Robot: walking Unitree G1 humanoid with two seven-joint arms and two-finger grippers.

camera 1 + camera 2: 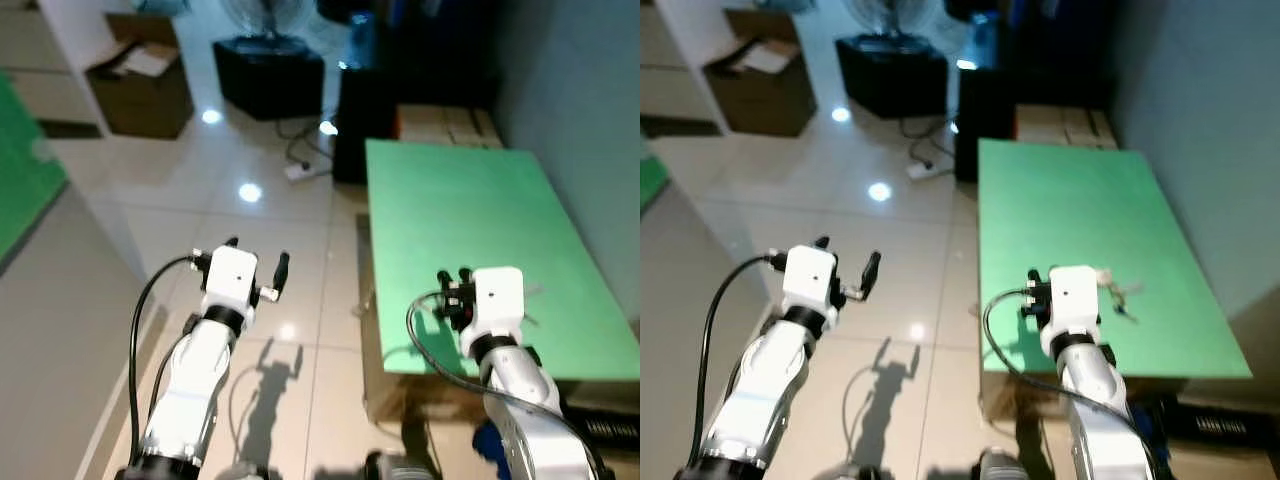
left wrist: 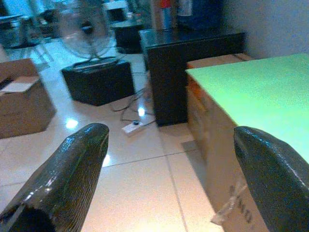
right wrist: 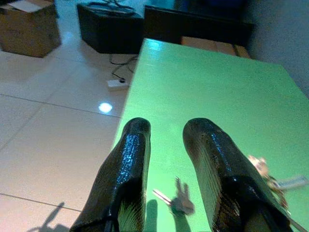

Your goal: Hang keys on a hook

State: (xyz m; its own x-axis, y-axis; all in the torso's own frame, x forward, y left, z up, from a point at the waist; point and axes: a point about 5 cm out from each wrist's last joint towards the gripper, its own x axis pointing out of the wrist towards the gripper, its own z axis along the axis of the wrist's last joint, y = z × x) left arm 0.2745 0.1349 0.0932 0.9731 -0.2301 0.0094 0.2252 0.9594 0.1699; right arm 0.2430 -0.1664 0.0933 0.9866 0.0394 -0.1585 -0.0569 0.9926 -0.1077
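Hovering over the flat green table [image 1: 1080, 200], the right pincer [image 3: 166, 159] (nearly closed, empty) is sitting just left of the small metal keys [image 1: 1122, 292]; the left pincer [image 1: 257, 262] is gaping, empty, well away.

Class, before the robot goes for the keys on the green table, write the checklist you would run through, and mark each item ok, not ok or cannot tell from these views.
1. Keys located: ok, they lie flat on the green table, near its front edge.
2. Right gripper over the table: ok, it hovers just above the keys, not touching them.
3. Right jaws ready: ok, a narrow gap is open between them.
4. Keys centred in that gap: cannot tell; a second bunch with a tag lies to one side.
5. Left gripper out of the way: ok, jaws wide open over the tiled floor.
6. Hook located: cannot tell.
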